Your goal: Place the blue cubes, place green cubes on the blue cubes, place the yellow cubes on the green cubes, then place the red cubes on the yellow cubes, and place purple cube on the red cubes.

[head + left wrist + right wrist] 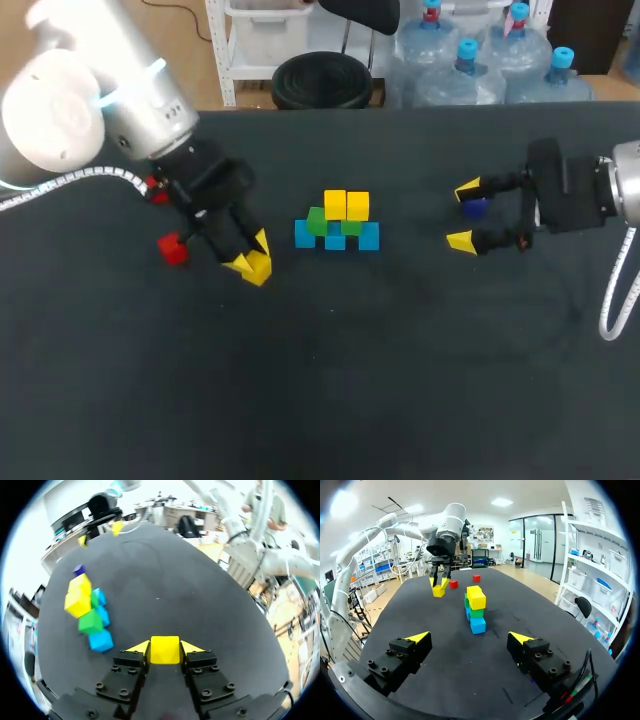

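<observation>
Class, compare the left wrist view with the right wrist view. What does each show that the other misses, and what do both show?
Only the left wrist view shows the purple cube beyond the stack. Only the right wrist view shows two red cubes beyond the left end effector. Both show the stack and the yellow cube gripped by that end effector.

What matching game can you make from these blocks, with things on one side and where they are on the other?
Things:
1. blue cubes
2. purple cube
3. red cubes
4. left gripper

Places:
A. shut on a yellow cube
B. at the bottom of the pile
C. loose, near the left gripper
D. close to the right gripper

Pairs: 1-B, 2-D, 3-C, 4-A.
</observation>
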Available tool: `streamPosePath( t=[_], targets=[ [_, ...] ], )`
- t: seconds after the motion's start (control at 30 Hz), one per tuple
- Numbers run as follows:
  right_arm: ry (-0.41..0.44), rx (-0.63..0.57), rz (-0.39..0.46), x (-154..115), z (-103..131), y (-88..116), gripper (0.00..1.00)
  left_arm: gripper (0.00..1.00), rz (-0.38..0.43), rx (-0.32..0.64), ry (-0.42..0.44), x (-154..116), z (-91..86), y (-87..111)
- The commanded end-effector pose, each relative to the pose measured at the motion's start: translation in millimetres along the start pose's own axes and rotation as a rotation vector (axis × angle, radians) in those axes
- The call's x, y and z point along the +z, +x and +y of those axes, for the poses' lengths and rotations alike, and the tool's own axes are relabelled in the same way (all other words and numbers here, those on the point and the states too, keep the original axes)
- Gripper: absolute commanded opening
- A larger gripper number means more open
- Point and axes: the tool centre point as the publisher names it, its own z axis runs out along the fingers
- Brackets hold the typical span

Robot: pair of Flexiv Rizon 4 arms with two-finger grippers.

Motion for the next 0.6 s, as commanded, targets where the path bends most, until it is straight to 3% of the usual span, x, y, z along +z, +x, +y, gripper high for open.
streamPosePath(
  t=[0.03, 0.13, 0.27, 0.6],
  targets=[
    [0.0, -0.001, -0.002, 0.9, -0.3, 0.3, 1.0, 0.0, 0.025, -0.071, -0.047, -10.8, -0.7, -2.7],
    [0.0, -0.001, -0.002, 0.9, -0.3, 0.3, 1.0, 0.0, 0.053, -0.116, -0.049, -18.1, 6.2, -6.2],
    [0.0, -0.001, -0.002, 0.9, -0.3, 0.3, 1.0, 0.0, 0.064, -0.182, -0.116, -30.9, 14.7, -12.4],
    [0.0, -0.001, -0.002, 0.9, -0.3, 0.3, 1.0, 0.0, 0.002, -0.233, -0.223, -45.5, 34.9, -15.6]
  ],
)
